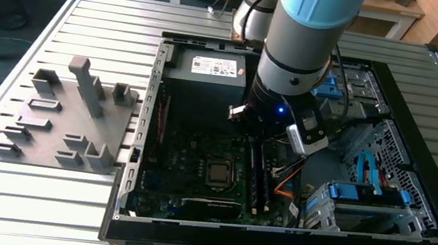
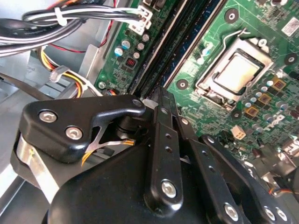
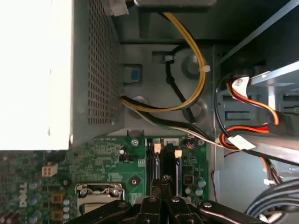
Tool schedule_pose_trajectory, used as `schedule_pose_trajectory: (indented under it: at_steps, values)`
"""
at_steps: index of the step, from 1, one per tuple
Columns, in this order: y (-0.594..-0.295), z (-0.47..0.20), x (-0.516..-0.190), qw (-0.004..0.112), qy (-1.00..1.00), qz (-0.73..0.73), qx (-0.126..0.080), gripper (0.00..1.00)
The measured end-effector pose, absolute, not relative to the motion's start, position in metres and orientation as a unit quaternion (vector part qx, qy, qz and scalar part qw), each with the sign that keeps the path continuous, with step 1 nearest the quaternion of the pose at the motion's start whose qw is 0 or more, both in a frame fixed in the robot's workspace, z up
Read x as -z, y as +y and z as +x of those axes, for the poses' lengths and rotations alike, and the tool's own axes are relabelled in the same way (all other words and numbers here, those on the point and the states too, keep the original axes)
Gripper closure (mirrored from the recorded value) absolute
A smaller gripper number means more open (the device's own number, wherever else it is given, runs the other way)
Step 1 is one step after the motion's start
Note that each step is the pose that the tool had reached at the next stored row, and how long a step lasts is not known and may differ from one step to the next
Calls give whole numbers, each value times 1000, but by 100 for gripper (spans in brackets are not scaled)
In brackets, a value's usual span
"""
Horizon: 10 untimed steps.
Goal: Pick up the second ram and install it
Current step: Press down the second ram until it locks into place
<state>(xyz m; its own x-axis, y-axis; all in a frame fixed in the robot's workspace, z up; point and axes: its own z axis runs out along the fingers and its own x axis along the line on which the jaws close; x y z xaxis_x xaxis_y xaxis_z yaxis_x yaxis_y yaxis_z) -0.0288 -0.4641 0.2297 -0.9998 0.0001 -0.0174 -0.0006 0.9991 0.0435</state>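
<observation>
My gripper point(image 1: 253, 140) reaches down into the open computer case point(image 1: 419, 122), over the far end of the motherboard's memory slots. In both wrist views its black fingers point(image 3: 163, 179) are pressed together, with nothing visible between them, and the tips point(image 2: 159, 93) sit right at the slots. Two long dark sticks stand side by side in the slots. The second ram point(image 1: 253, 172) seems to be the one in line with my fingertips, but I cannot tell for sure. The white slot clips point(image 3: 157, 148) lie just beyond the tips.
A grey plastic fixture point(image 1: 69, 117) with upright blocks lies on the slatted table at the exterior view's left. The processor socket point(image 2: 236, 70) sits beside the slots. Yellow, black and orange cables point(image 3: 196, 84) run close by, next to the power supply's perforated wall point(image 3: 96, 70). Blue drive brackets point(image 1: 361, 193) stand at the right.
</observation>
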Motion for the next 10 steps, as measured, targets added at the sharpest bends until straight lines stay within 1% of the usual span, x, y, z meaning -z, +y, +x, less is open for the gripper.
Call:
schedule_pose_trajectory:
  at_steps: [10]
  values:
    - [-464,-31,-220,9,1000,0,-23,90]
